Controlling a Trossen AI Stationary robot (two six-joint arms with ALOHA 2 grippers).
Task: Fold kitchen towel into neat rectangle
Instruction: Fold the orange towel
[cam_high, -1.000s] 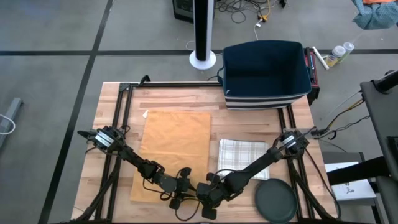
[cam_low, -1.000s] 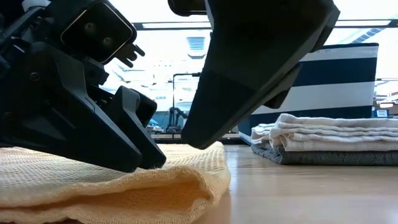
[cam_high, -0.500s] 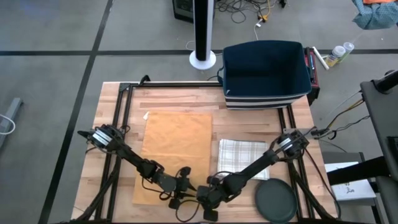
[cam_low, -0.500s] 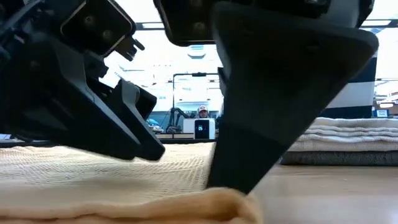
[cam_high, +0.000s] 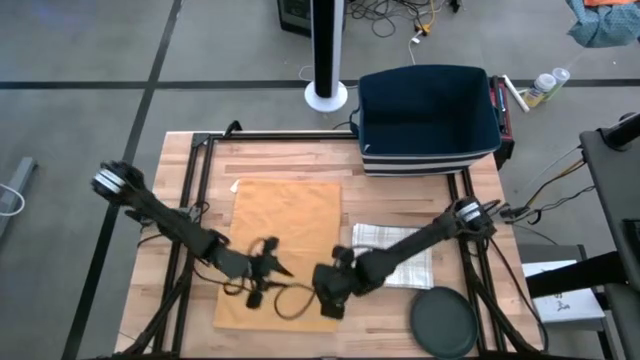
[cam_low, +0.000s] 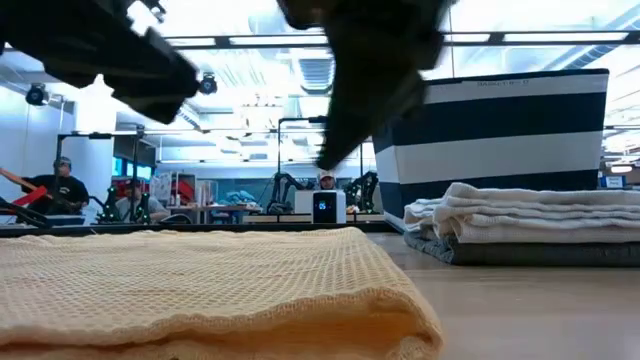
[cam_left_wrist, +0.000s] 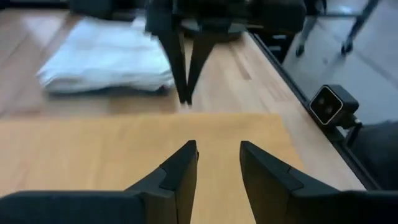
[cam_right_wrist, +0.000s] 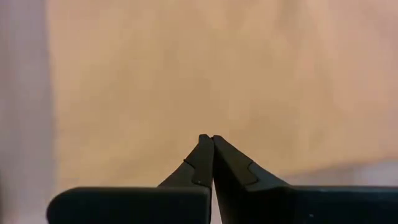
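**Yellow towel flat, both grippers above it**

Waffle-weave yellow kitchen towel (cam_high: 280, 245) lies folded on the wooden table (cam_high: 185, 165), left of a stack of folded towels (cam_high: 395, 255). I see my left gripper (cam_high: 283, 270) hovering over the towel's near half, fingers parted with nothing between them. My right gripper (cam_high: 328, 305) hangs over the towel's near right corner, fingers (cam_right_wrist: 208, 158) pressed together, empty. A dark striped basket (cam_high: 428, 120) stands at the far edge.

The high view looks straight down on the whole tabletop (cam_high: 200, 180). The low view sits at its surface, facing level across the yellow towel (cam_low: 200, 285) into the room. Each wrist view looks closely along its own fingers at that towel.
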